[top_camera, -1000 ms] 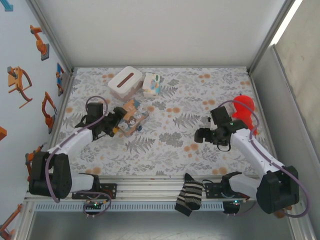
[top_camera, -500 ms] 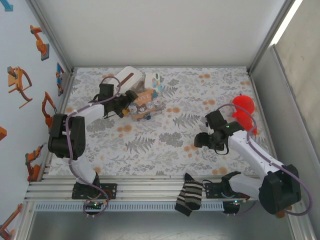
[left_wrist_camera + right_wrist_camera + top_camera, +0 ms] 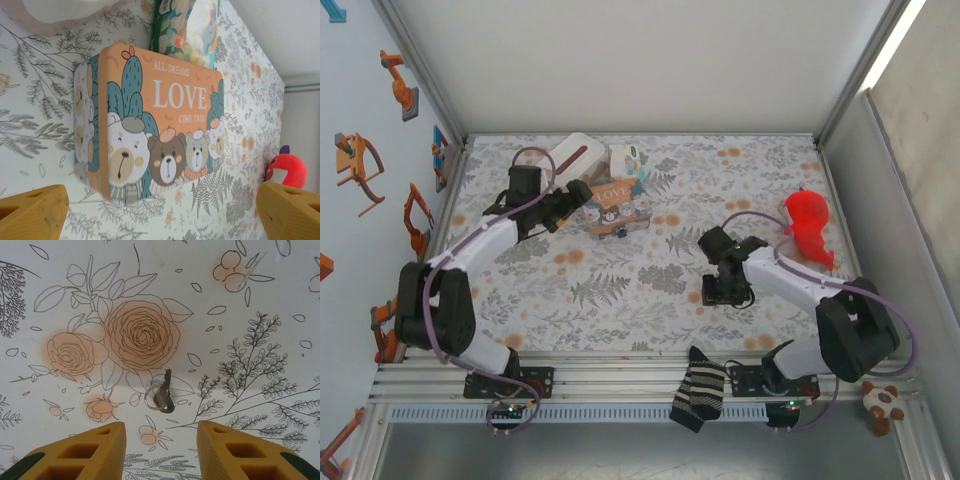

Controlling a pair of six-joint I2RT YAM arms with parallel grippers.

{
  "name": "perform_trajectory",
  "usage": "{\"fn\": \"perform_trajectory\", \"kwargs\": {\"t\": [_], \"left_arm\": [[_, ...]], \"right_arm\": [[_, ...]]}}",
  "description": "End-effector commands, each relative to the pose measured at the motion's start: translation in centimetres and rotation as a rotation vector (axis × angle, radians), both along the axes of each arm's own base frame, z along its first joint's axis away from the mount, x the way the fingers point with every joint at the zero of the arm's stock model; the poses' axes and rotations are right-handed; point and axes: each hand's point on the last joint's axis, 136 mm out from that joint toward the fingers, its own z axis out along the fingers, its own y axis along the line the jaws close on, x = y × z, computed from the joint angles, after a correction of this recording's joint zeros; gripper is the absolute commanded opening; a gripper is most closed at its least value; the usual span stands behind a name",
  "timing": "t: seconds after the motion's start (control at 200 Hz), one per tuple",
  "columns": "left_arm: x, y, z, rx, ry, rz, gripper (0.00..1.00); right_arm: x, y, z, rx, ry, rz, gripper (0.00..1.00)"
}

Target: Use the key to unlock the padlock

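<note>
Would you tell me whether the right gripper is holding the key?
No, the key lies on the tablecloth ahead of the right gripper, untouched.

I view the whole table from a fixed camera set high behind its near edge, angled downward. The left wrist camera faces the printed box at close range, with the red toy far behind it — both objects also show in the overhead view. The right wrist camera looks straight down, very close to the table — the key lies centred below it.
</note>
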Motion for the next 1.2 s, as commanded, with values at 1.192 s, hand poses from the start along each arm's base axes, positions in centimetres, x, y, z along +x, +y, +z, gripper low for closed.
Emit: {"fn": "perform_trajectory", "kwargs": {"t": [1.192], "left_arm": [[-6.3, 8.2, 0.5, 0.136, -0.003, 0.161, 0.96]], "right_arm": [[-0.5, -0.3, -3.1, -0.193, 0.056, 0.069, 0.23]]}}
